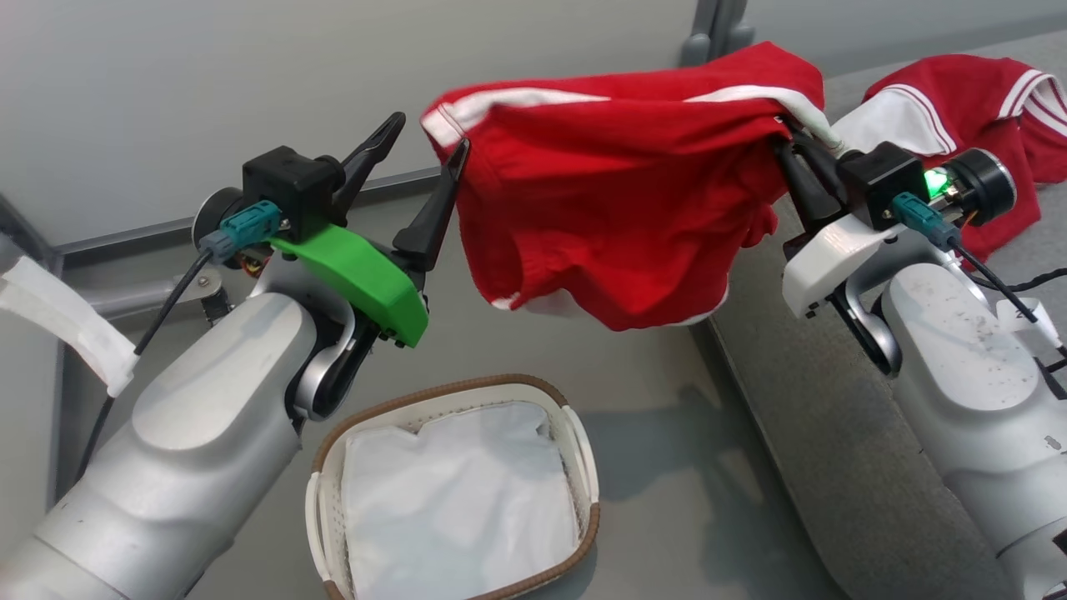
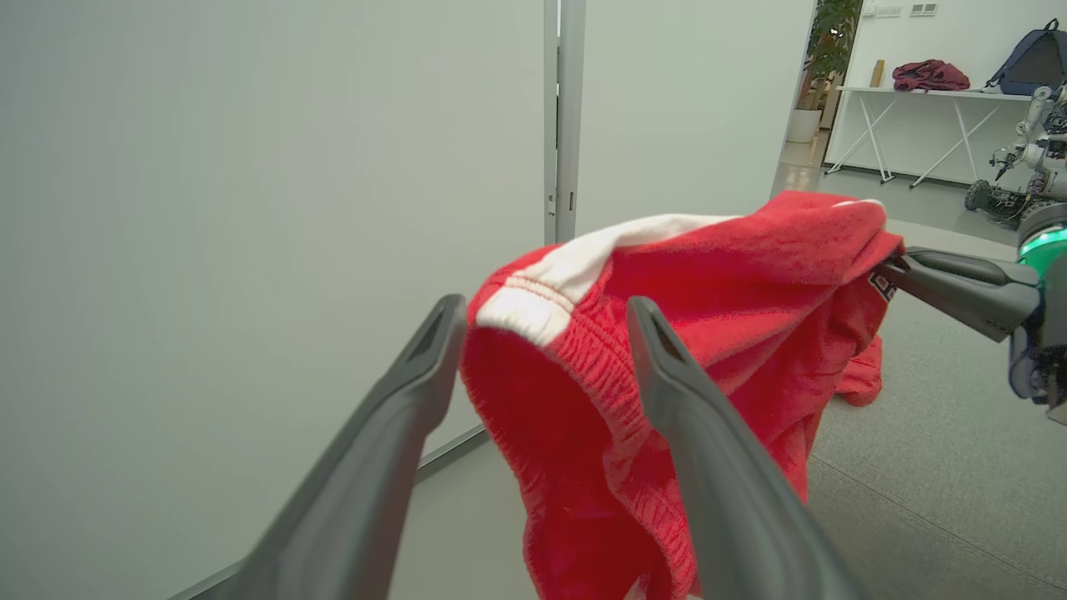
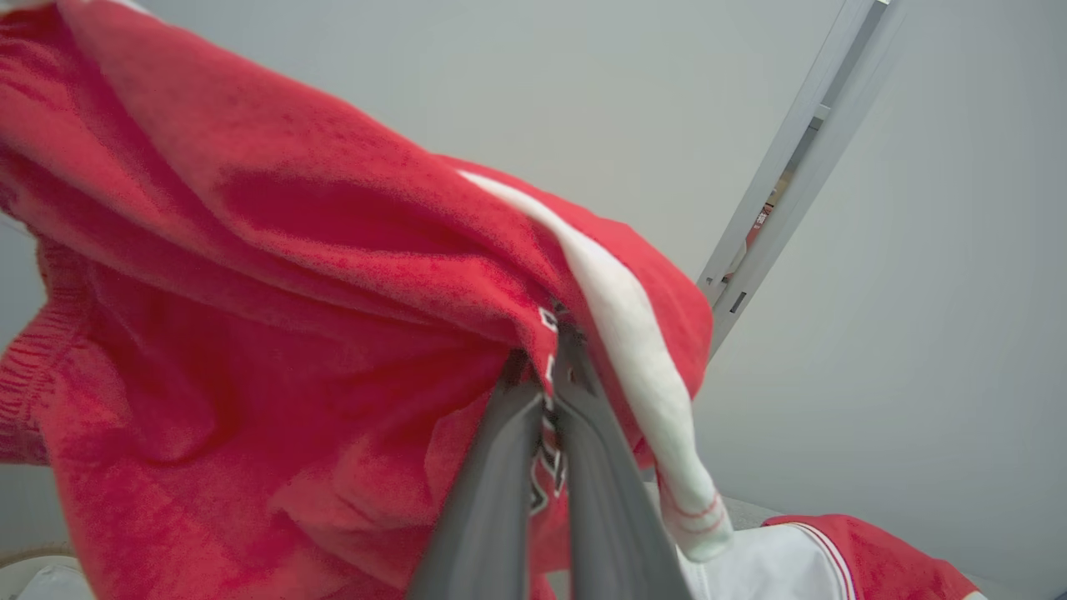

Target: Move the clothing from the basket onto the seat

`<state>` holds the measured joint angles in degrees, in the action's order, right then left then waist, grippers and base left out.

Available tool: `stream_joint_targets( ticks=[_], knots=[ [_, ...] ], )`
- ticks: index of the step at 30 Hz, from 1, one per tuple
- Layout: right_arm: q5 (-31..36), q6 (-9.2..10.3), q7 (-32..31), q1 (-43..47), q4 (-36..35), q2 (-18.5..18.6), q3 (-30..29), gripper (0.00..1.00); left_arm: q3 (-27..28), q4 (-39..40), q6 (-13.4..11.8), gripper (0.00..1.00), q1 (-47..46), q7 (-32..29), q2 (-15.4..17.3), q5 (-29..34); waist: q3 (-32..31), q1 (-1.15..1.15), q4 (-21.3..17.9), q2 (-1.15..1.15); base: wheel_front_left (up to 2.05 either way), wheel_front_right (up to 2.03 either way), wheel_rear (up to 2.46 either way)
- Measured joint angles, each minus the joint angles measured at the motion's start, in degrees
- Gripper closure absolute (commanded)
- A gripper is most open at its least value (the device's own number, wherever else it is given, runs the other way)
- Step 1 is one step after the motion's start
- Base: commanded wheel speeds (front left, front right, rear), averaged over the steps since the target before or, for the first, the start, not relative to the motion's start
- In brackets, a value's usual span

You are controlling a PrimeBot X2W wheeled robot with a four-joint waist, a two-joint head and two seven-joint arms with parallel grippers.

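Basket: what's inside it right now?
Inside the basket lies the crumpled white cloth liner, with nothing red on top. Anything beneath the liner is covered, and the basket's near end runs out of frame.

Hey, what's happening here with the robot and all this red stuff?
The robot is moving clothing from the basket to the grey seat. Its right hand is shut on a red garment, held up in the air. The left hand is open beside the garment's other end. A second red garment lies on the seat. The basket holds just its white liner.
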<state>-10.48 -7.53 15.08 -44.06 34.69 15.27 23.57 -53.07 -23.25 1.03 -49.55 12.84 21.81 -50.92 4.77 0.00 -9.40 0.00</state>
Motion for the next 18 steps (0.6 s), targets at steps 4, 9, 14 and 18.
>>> stream_joint_targets(
  ticks=[4, 9, 14, 18],
  knots=[
    [0.3, 0.00, 0.0, 0.1, -0.7, 1.3, -1.3, 1.00, 0.2, 0.2, -0.1, 0.00, 1.5, 0.9, 0.2, 0.0, 0.5, 0.00, -2.4, 0.00, 0.00, 0.00, 0.00],
    [0.5, 0.00, 0.0, 0.9, -1.7, 2.7, -3.0, 1.00, -0.3, 0.9, 0.0, 0.00, 3.5, 1.4, -0.6, 1.1, 1.2, 0.00, -5.8, 0.00, 0.00, 0.00, 0.00],
    [0.9, 0.00, -0.3, 2.1, -3.0, 4.1, -5.0, 1.00, -1.5, 1.6, 0.3, 0.00, 5.3, 1.8, -2.1, 2.2, 1.9, 0.00, -9.5, 0.00, 0.00, 0.00, 0.00],
    [1.1, 0.00, -0.7, 3.2, -4.3, 4.7, -6.6, 1.00, -3.3, 1.5, 0.5, 0.00, 6.2, 1.8, -3.0, 3.3, 2.6, 0.00, -12.6, 0.00, 0.00, 0.00, 0.00]
  ],
)
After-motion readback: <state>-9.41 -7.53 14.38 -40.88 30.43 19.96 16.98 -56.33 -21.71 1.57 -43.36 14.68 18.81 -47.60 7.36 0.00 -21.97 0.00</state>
